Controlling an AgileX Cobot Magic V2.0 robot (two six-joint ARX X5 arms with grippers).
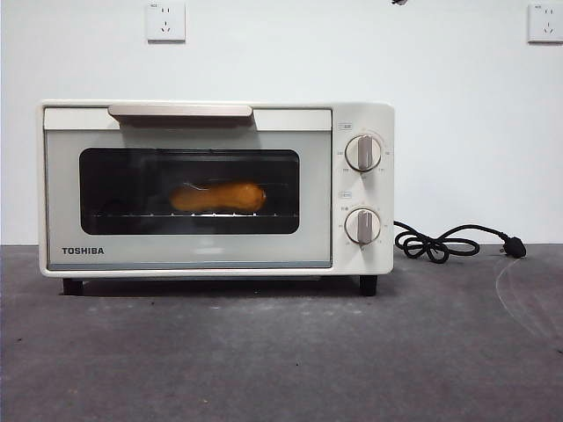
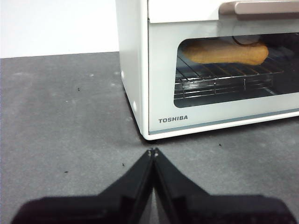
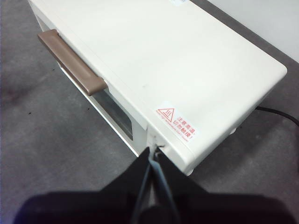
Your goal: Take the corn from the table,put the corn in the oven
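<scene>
While the oven (image 1: pixel 215 187) is standing door-closed, the glossy yellow-orange corn (image 1: pixel 218 198) is lying lengthwise inside it on the wire rack (image 2: pixel 219 77); left gripper (image 2: pixel 153 151) and right gripper (image 3: pixel 153 150) are both pressed together, empty.

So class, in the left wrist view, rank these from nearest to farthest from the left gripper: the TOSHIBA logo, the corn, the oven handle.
From the left gripper, low over the table with jaws shut:
1. TOSHIBA logo, low on the oven door's near corner.
2. Corn, behind the glass on the rack.
3. Handle, along the door's top edge.
</scene>
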